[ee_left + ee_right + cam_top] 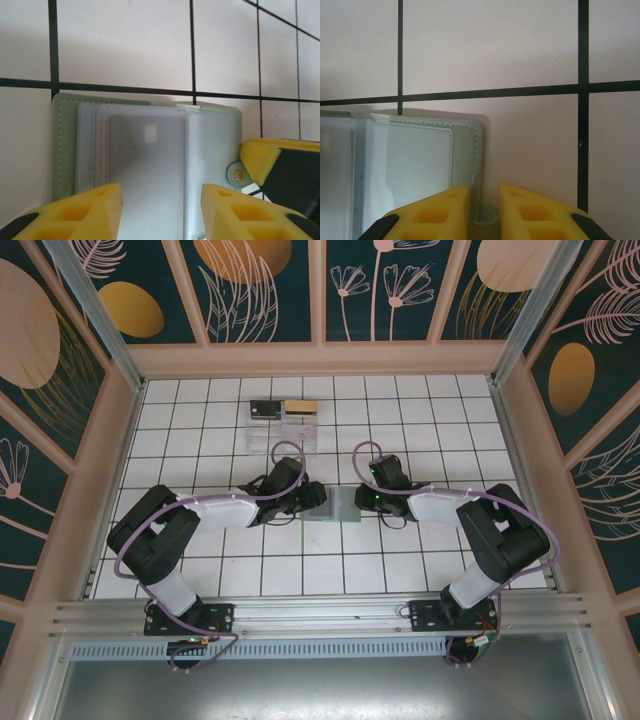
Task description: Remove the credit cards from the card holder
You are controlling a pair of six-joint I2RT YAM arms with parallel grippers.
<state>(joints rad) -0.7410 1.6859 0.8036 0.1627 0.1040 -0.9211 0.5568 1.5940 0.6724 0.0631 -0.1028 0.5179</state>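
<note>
The grey-green card holder (pixel 332 506) lies open on the tiled floor between both grippers. In the left wrist view the card holder (pixel 64 145) shows its stack of clear sleeves (pixel 145 170); a pale card face with a small white square shows through the top one. My left gripper (pixel 161 192) is open, its yellow fingers straddling the sleeves. My right gripper (pixel 485 192) is partly open around the holder's snap tab (pixel 485 225) at the right panel's edge (pixel 470 150). A tan-gold credit card (pixel 299 406) rests at the clear box's far end.
The clear plastic box (pixel 283 432) stands two tiles behind the holder, with a dark flat item (pixel 264 408) beside the tan card. Wooden walls ring the white tiled floor (pixel 200 420). The right gripper's yellow finger (pixel 257 157) shows beside the snap tab in the left wrist view.
</note>
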